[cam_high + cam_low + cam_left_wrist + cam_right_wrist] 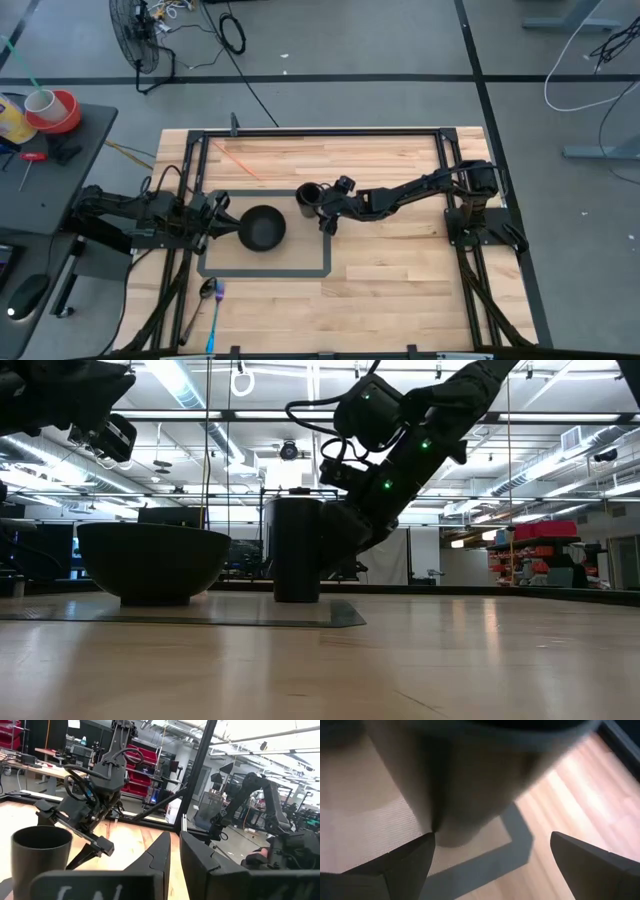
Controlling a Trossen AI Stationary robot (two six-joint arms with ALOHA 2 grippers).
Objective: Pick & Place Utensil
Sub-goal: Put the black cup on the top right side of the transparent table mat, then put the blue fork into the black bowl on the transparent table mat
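- At the twelve-o'clock edge of the dark-bordered mat (300, 271), seen from the high view, a tall black cup (307, 197) stands upright, with a black bowl (262, 229) near it at about eight o'clock from the cup.
- Reaching in from three o'clock, the right gripper (327, 216) sits low just beside the cup; its wrist view shows the two fingers spread wide with the cup's base (465, 795) ahead of them, one finger (405, 865) close to the wall and the other standing off it. I cannot tell whether any finger touches the cup.
- At nine o'clock of the bowl, the left gripper (215, 215) waits above the table, its fingers (160, 855) drawn narrow with only a slim gap and nothing between them.
- Well apart from both arms, the utensil, a spoon (207, 292) beside a blue-handled piece (215, 315), lies at six o'clock of the mat near the table's front edge (330, 345), untouched.
- By my reading the pick has not begun; the right arm is busy about the cup, perhaps positioning it as the receptacle.
- A next move would call for an arm to travel to the spoon, open over its handle, and descend flat to the wood, since the thin handle gives little to grip.
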